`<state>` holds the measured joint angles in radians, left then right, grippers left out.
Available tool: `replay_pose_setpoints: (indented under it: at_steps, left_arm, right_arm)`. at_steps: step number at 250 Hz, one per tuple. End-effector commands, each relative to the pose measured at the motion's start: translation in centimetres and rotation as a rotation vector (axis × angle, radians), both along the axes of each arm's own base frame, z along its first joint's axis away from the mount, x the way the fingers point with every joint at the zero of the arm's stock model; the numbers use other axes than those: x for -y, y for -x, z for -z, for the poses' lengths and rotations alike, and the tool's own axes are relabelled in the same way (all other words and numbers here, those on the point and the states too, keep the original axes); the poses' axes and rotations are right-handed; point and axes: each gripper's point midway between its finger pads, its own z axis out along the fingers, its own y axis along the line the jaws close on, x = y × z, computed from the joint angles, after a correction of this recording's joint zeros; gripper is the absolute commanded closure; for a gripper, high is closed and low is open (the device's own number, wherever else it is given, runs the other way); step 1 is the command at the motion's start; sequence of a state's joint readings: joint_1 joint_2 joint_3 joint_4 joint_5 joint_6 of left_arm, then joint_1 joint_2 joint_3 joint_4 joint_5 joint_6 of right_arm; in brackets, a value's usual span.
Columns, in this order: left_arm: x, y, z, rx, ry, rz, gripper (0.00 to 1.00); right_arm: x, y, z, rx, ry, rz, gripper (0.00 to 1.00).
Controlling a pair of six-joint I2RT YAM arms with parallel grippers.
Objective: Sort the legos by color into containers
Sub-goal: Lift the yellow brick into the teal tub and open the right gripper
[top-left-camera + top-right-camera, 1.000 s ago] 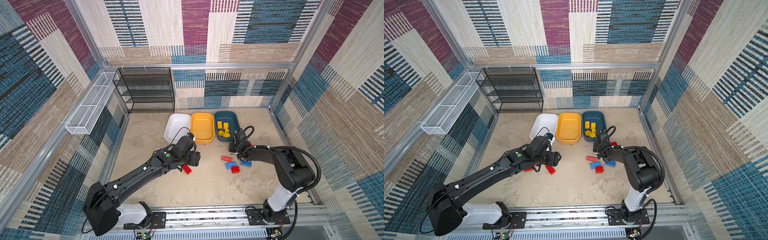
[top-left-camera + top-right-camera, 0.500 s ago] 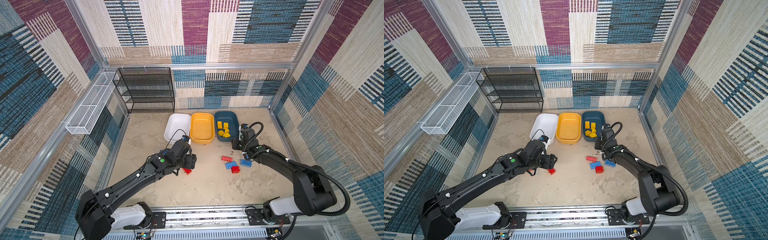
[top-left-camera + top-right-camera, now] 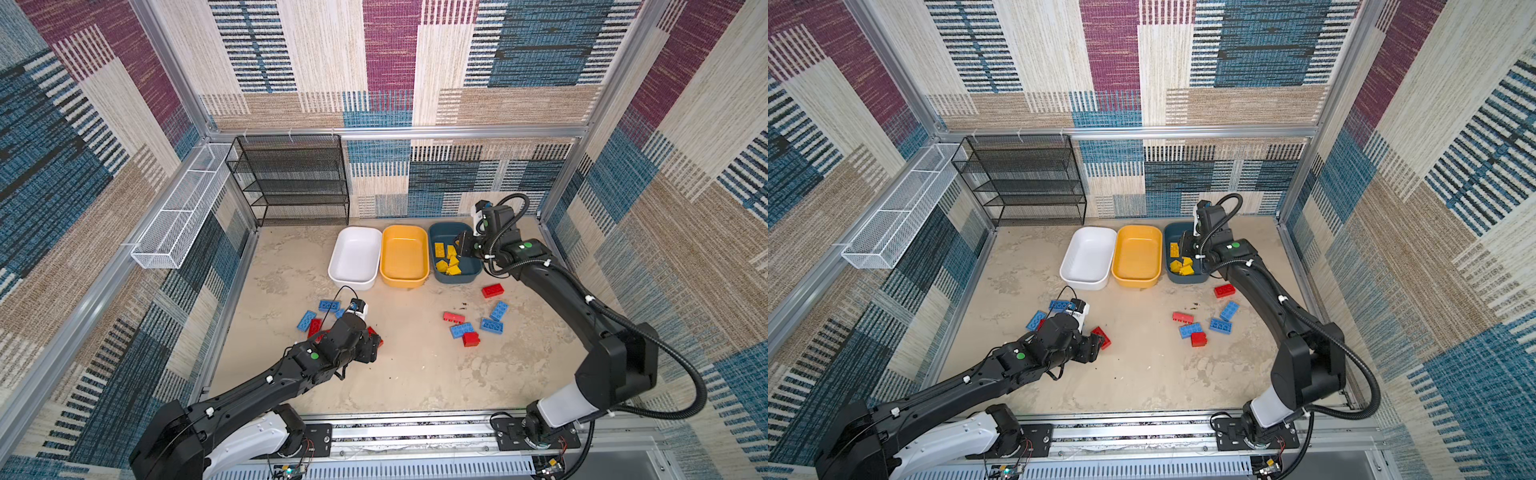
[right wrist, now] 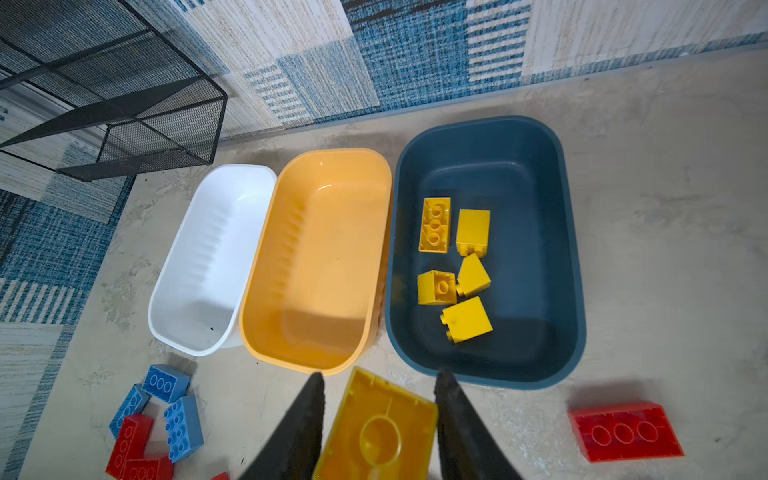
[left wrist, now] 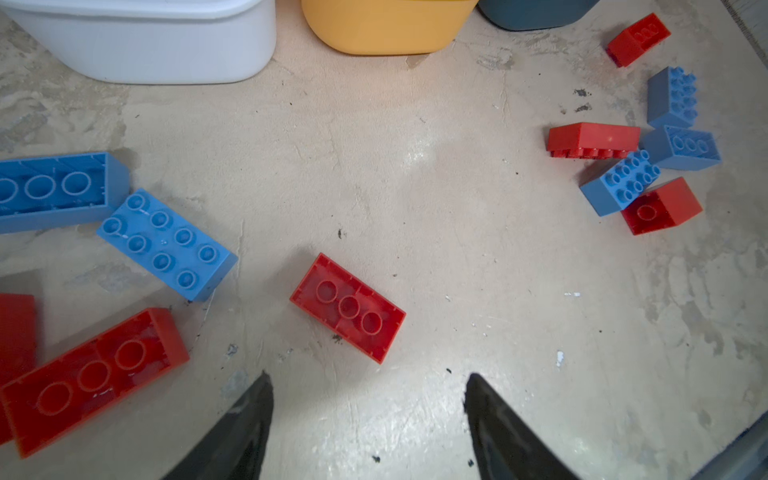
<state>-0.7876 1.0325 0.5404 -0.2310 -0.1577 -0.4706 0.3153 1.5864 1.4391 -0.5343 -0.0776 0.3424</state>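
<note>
Yellow brick (image 4: 376, 432) clamped in your right gripper (image 4: 380, 374) by the teal tub (image 4: 498, 158); left gripper (image 5: 368, 376) open near a red brick (image 5: 347, 307).

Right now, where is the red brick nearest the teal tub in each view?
In a top view: red brick off the near right corner of the teal tub.
In a top view: brick there too.
Left wrist: brick by the tub.
Right wrist: brick beside the tub.
Shared landmark: teal tub.
</note>
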Motion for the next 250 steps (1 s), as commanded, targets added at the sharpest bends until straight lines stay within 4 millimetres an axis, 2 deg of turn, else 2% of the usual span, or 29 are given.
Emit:
replay_pose_setpoints:
  at_steps: [1, 26, 56, 102, 137, 169, 211, 250]
  left_arm:
    - [1.0, -0.5, -0.4, 0.025, 0.033, 0.027, 0.26]
    - [1.2, 0.0, -0.6, 0.039, 0.064, 0.04, 0.25]
    - [0.4, 0.0, -0.9, 0.06, 0.042, 0.018, 0.25]
    - [0.4, 0.0, -1.0, 0.07, 0.047, 0.016, 0.24]
    - [0.6, 0.1, -0.8, 0.071, 0.058, 0.016, 0.24]
    - [0.7, 0.1, -0.5, 0.061, 0.054, 0.02, 0.24]
    - [0.9, -0.1, -0.5, 0.05, 0.03, 0.024, 0.24]
    - [1.2, -0.6, -1.6, 0.051, 0.014, 0.026, 0.24]
  right_arm:
    - [-1.3, -0.7, 1.6, -0.092, -0.012, -0.038, 0.57]
    - [-2.4, -2.6, 3.4, -0.135, -0.02, -0.055, 0.57]
    - [-3.4, -4.8, 5.7, -0.184, -0.009, -0.065, 0.58]
    - [-4.3, -6.2, 8.6, -0.226, 0.0, -0.075, 0.59]
    - [-3.9, -7.0, 10.5, -0.245, 0.02, -0.044, 0.59]
    - [-2.7, -7.8, 11.9, -0.274, 0.041, 0.005, 0.59]
    - [-1.7, -8.4, 11.6, -0.245, 0.021, 0.022, 0.56]
    - [-1.1, -8.2, 9.1, -0.17, -0.021, 0.015, 0.51]
